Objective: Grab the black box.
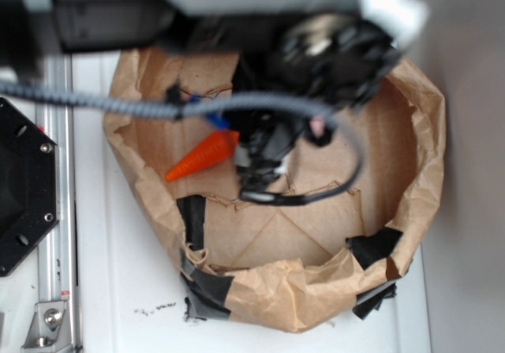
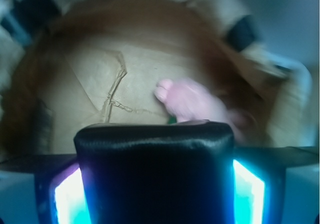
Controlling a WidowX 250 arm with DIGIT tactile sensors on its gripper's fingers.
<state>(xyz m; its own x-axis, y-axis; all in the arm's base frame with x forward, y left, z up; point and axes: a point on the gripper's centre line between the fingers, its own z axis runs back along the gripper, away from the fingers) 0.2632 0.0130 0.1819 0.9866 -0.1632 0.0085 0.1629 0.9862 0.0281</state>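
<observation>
The black box (image 2: 155,154) fills the lower part of the wrist view, glossy with rounded edges. It sits squeezed between the two glowing pads (image 2: 70,196) of my gripper (image 2: 155,184), which is shut on it. The box hangs above the brown paper floor. In the exterior view my gripper (image 1: 264,159) is down inside the paper nest (image 1: 426,155). There the box cannot be told apart from the dark gripper parts.
A pink plush rabbit (image 2: 192,101) lies just beyond the box. An orange carrot toy (image 1: 201,157) lies left of the gripper, with a blue thing (image 1: 219,120) behind it. Black tape patches (image 1: 375,246) mark the crumpled rim. A black hexagonal plate (image 1: 20,187) sits at far left.
</observation>
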